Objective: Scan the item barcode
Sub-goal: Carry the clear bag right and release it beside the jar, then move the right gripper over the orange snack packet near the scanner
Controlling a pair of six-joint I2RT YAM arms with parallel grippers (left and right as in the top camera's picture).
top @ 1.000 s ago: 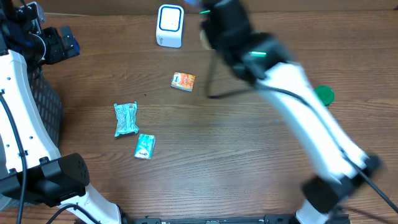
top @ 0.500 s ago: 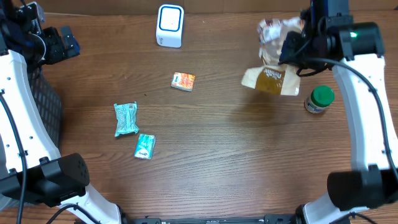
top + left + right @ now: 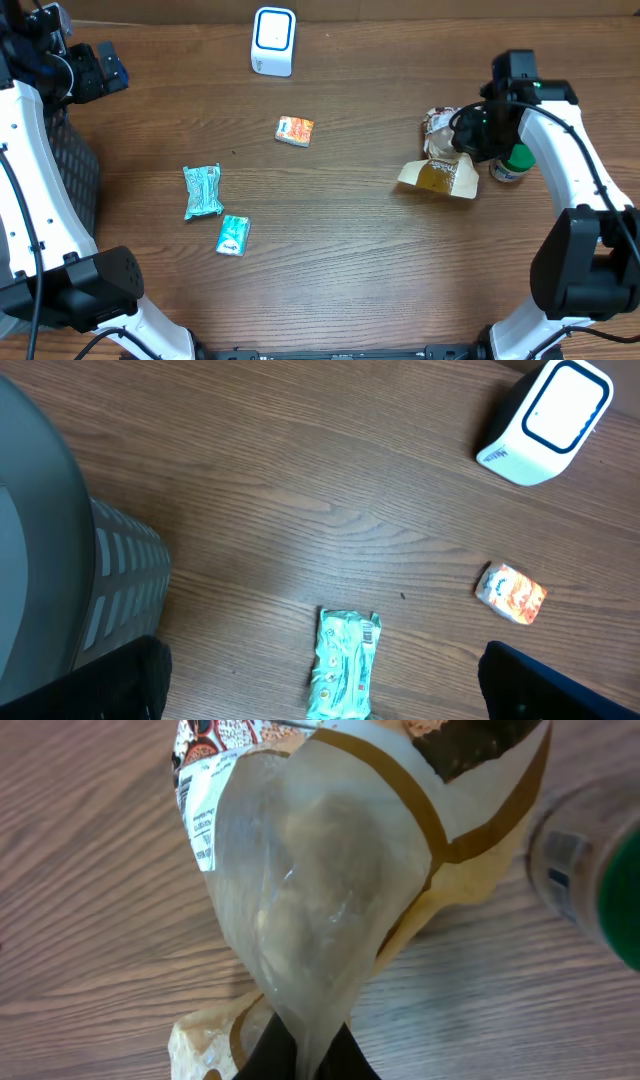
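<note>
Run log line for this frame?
right gripper: shut on snack bag | snack bag: beside green-lid bottle | left gripper: open, empty | scanner: far from snack bag

Wooden table [image 3: 340, 270] carries an orange packet [image 3: 295, 131], well apart from a large teal packet [image 3: 202, 191] with a smaller teal packet [image 3: 232, 235] just beside it. Green-capped bottle [image 3: 517, 162] stands upright at right. Mesh basket [image 3: 78, 175] at left edge.
</note>
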